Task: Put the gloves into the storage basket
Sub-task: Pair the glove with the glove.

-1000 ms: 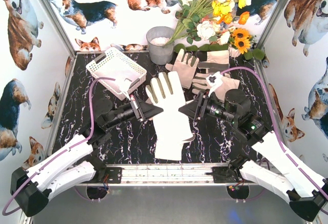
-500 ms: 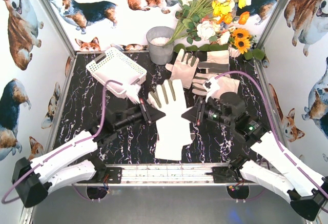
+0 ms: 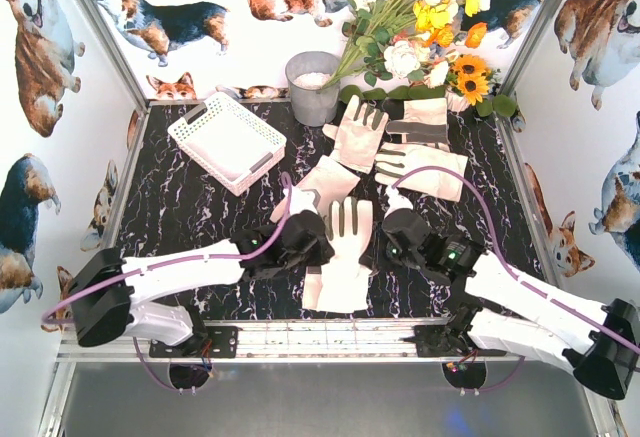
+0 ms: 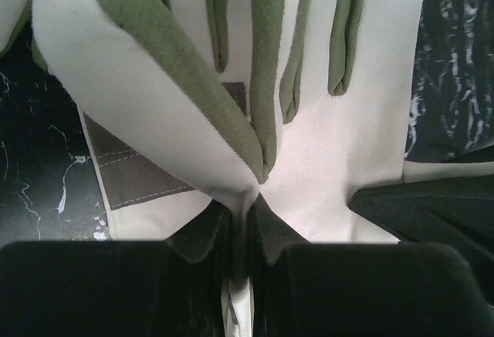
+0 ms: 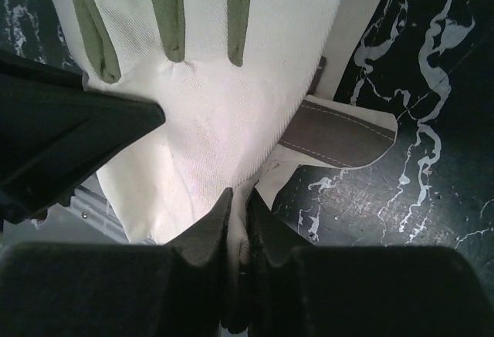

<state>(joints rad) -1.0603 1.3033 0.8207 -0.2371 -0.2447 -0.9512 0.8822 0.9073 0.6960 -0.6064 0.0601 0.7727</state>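
Glove (image 3: 343, 257), cream with green-grey finger strips: near middle of tabletop (image 3: 180, 217), pinched at either edge by left pincer (image 4: 241, 202) and right pincer (image 5: 239, 206), both closed on its fabric. Basket (image 3: 197, 114) well apart, far left.

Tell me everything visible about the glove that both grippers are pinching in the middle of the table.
The glove is cream-white woven-looking fabric with olive-grey strips along its fingers. It is spread out, fingers pointing away from the robot, wide cuff nearest it. The left gripper is shut on a fold at its left side, the right gripper on its right edge. A grey stitched patch shows beneath it; whether that is part of it cannot be told.
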